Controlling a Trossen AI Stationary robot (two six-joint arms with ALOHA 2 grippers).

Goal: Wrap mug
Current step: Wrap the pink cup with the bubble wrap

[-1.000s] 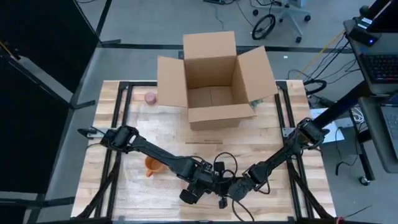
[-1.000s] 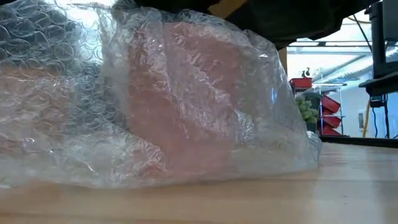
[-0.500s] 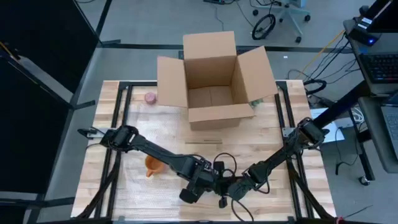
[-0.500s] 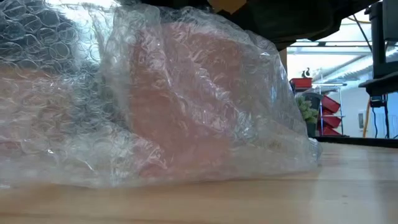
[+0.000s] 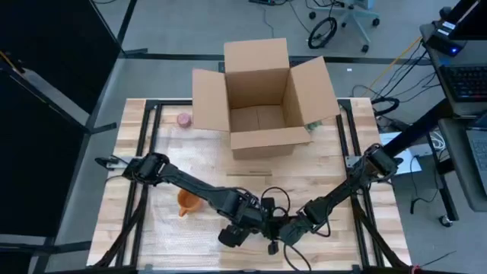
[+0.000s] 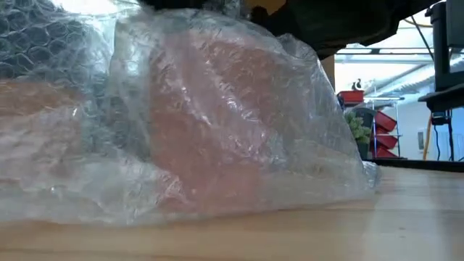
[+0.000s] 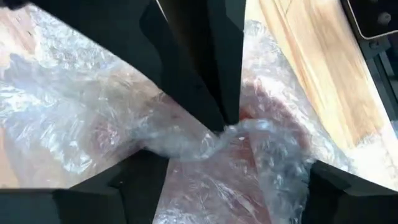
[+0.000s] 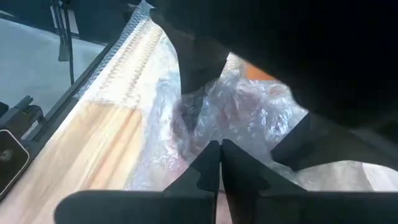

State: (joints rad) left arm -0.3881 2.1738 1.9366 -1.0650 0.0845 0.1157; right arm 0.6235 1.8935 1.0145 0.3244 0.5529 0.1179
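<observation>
Clear bubble wrap (image 6: 217,109) is heaped over a reddish mug (image 6: 210,138) near the table's near edge. The mug shows only as a red shape through the plastic (image 7: 273,112). Both grippers meet over this bundle. My right gripper (image 8: 221,152) is shut on a bunch of the wrap; the left wrist view shows its two dark fingers (image 7: 211,81) reaching that bunch. My left gripper (image 5: 232,237) is open, its fingers standing wide on either side of the wrapped bundle (image 7: 236,180). The loose sheet spreads flat to the table's left (image 5: 171,232). My right gripper pinches a gathered, twisted bunch of the bubble wrap (image 7: 208,134) between its two fingertips, several layers crumpled together, above the mug. The wrap runs slack from the pinch down over the bundle, which rests on the table. Whether my left gripper touches the wrap, I cannot tell.
An orange mug-like object (image 5: 186,204) sits on the wrap just left of my left arm. An open cardboard box (image 5: 262,99) stands at the far middle, with a small pink thing (image 5: 183,119) to its left. Bare wood lies to the right (image 6: 420,210).
The wrap over the mug has been pulled and re-creased. Its top has sunk a little and its right-hand edge on the table has crept slightly outward in the low view. Both arms have stayed nearly in place.
</observation>
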